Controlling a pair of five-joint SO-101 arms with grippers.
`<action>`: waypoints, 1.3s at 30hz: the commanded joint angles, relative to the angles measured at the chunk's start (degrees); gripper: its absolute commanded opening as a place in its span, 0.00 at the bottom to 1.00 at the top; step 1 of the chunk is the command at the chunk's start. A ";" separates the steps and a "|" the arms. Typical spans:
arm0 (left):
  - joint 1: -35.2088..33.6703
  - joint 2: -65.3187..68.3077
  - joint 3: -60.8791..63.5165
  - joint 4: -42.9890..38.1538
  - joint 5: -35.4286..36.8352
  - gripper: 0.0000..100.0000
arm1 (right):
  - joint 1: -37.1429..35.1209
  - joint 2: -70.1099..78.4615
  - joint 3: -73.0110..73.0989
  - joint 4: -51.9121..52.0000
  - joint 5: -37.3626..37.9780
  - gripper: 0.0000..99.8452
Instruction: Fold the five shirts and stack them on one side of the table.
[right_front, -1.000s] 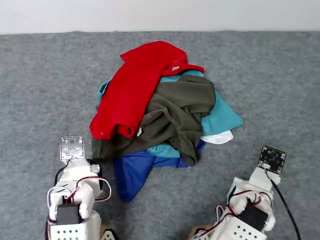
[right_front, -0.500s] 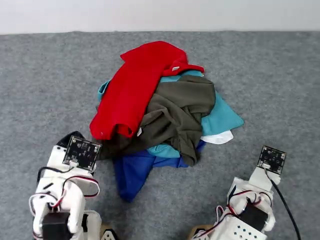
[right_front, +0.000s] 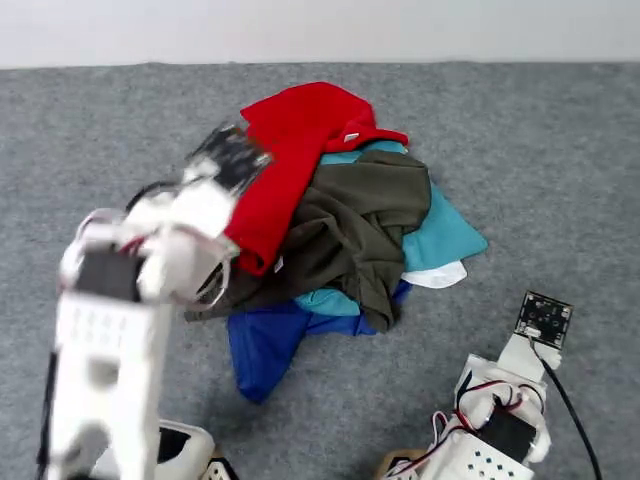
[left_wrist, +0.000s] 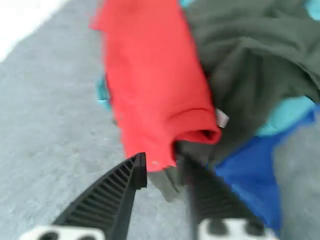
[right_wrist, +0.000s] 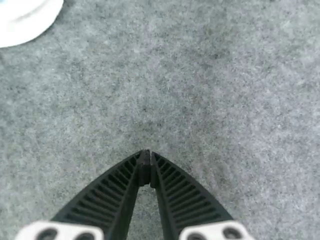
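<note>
The table (right_front: 560, 150) is covered from edge to edge in grey, felt-like fabric, evenly lit, with only soft shadows. Behind its far edge rises a plain white wall (right_front: 320, 30).

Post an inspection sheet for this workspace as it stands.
Surface: grey felt cover, flat.
Job's things: one unfolded heap; red shirt on top, olive shirt beneath, teal shirt, blue shirt and a white shirt edge poking out; none folded.
Clutter: nothing seen.
Grippers: left gripper open, at the red shirt's lower hem; right gripper shut over bare cover.
Cables: black cable along the right arm, off the shirts.
Surroundings: pale wall beyond the cover's far edge.
</note>
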 joint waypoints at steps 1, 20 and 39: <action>2.46 13.63 -11.12 4.31 -1.23 0.28 | 0.66 -0.22 0.88 0.31 -0.62 0.01; 4.66 61.98 -41.80 0.70 -0.70 0.27 | 0.66 -0.22 0.88 0.31 -0.62 0.01; -17.67 44.40 -54.99 3.25 7.56 0.01 | 0.66 -0.22 0.88 0.31 -0.62 0.01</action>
